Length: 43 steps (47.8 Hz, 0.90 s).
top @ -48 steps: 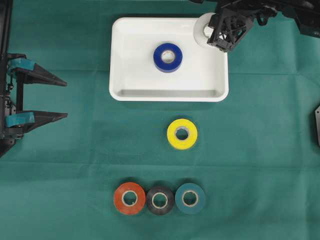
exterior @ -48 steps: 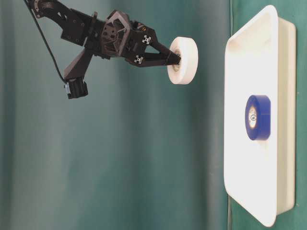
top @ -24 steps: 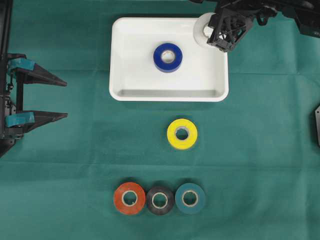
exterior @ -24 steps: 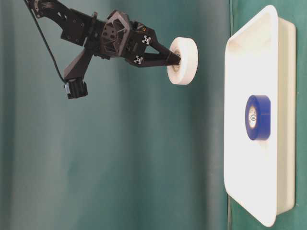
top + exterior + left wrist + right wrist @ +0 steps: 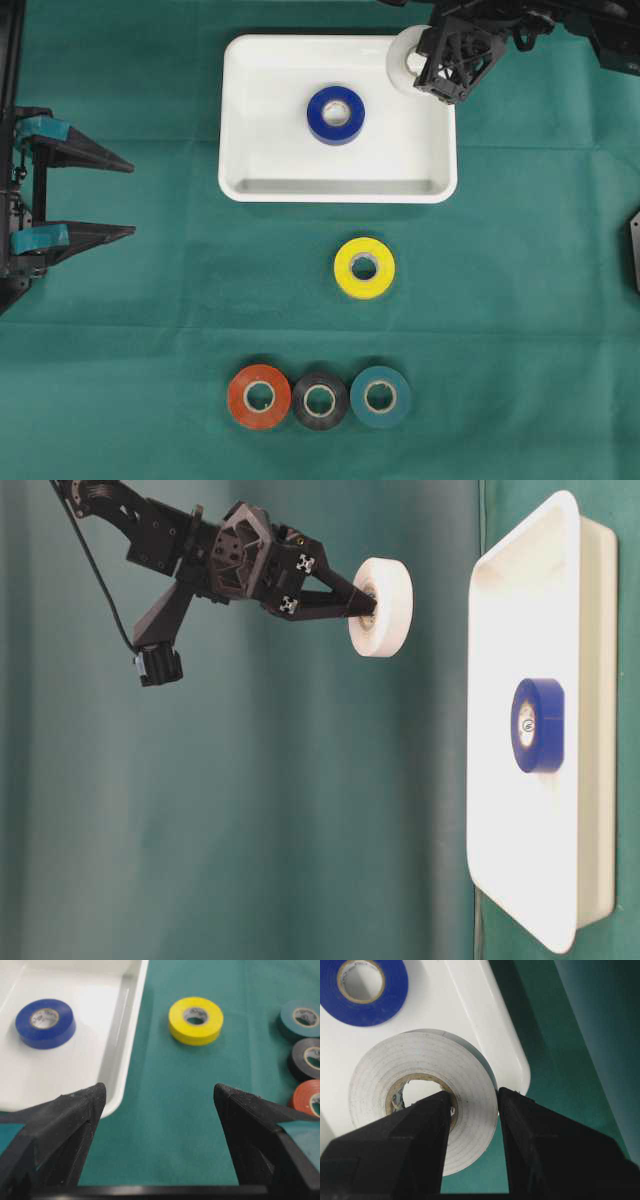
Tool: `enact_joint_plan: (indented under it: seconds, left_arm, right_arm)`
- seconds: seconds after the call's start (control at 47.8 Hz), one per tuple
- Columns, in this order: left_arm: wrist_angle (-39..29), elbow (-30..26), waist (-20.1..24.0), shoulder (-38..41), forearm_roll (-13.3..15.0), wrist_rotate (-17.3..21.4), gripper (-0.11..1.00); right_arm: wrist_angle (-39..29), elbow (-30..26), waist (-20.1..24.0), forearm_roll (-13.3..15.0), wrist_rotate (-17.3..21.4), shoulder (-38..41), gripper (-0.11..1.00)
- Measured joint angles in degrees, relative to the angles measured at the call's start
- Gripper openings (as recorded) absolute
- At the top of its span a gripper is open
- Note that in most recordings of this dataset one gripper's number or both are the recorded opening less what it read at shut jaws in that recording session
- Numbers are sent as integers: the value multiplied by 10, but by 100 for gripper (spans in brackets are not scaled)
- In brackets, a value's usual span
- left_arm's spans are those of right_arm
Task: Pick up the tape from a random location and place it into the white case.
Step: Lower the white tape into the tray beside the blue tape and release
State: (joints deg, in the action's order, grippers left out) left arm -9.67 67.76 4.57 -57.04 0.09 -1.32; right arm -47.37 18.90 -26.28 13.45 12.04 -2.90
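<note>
left gripper (image 5: 120, 198): parked at the left edge of the table (image 5: 520, 300); fingers (image 5: 95, 155) spread wide with nothing between them; well apart from every roll

red roll (image 5: 259, 396): flat on the green cloth, first in a row of 3; touching the black roll beside it

white case (image 5: 260, 110): near the far side of the table; rim intact, floor mostly bare

black roll (image 5: 320, 401): middle of the row; untouched

blue roll (image 5: 336, 115): lying flat inside the case, near its centre; counts as 1 roll delivered

yellow roll (image 5: 364, 268): alone on the cloth between the case and the row of 3

teal roll (image 5: 381, 397): right end of the row, just beside the black roll

white tape (image 5: 404, 60): held in the air over the case's far right corner, partly over the rim; the table-level view shows it well clear of the case floor

right gripper (image 5: 475, 1107): fingers (image 5: 420, 1130) clamped across the roll's wall, 1 in the core hole, 1 on the outer face

step in hand: judged to be the carry-to-case stage; roll above the case, not yet set down

next move calls for: a shift inward so the roll clears the rim; a descent towards the floor; then release away from the blue roll

risk: a drop from here may catch the rim and roll out
</note>
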Motion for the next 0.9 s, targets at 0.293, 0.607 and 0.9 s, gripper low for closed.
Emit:
enact_joint_plan:
  seconds: [0.293, 0.607, 0.9]
  left_arm:
    - [-1, 0, 0, 1, 0, 0, 90]
    - [-1, 1, 0, 1, 0, 0, 90]
    - [-2, 0, 0, 1, 0, 0, 90]
  right_arm:
    - [16, 0, 0, 1, 0, 14, 33]
    - [72, 21, 0, 1, 11, 62, 33]
    - [130, 44, 0, -2, 22, 107, 33]
